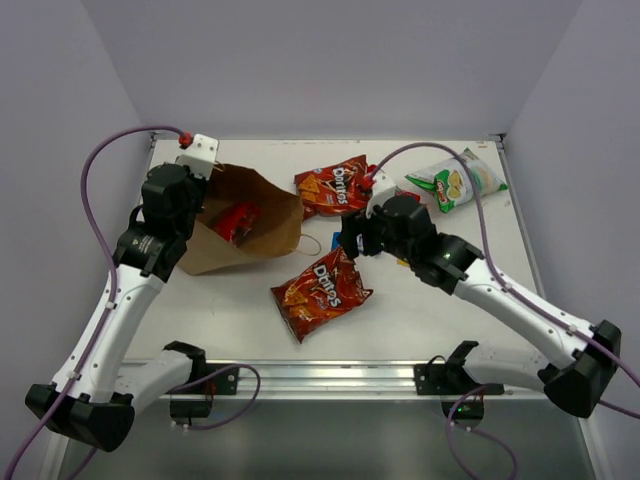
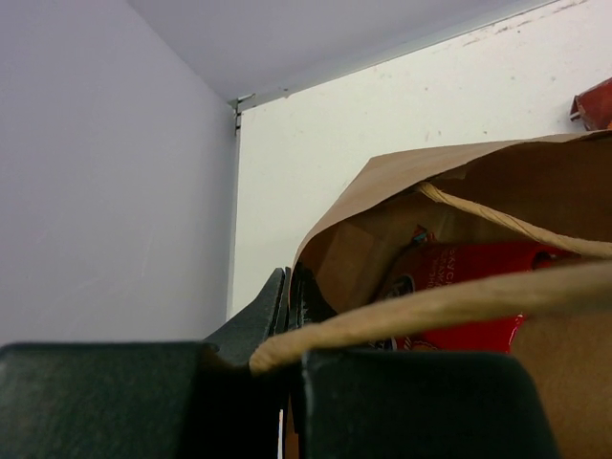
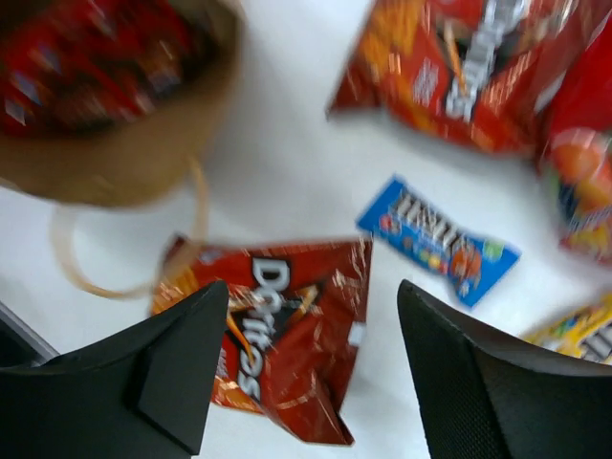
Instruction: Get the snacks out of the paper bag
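Left tool (image 2: 290, 287) is pinched closed on the rim of the paper bag (image 1: 280, 225), right by one twisted handle (image 2: 430, 301). The bag is brown kraft and lies on its side at the far left of the white surface (image 1: 240, 320), its crumpled mouth facing the middle. A red cookie bag (image 1: 236, 220) sits inside the mouth, its glossy front partly in shadow.

Right tool (image 3: 311, 292) is spread wide and holds nothing, above the nearer Doritos bag (image 1: 322, 290), a shiny red-orange packet lying flat just outside the bag's mouth. The second Doritos bag (image 1: 335, 185) lies farther back, and a green-white chip bag (image 1: 455, 182) rests near the far right corner. The right wrist view, which is blurred, shows a small blue candy packet (image 3: 440, 239) between the two Doritos bags and a yellow packet (image 3: 574, 335) at the frame's edge.
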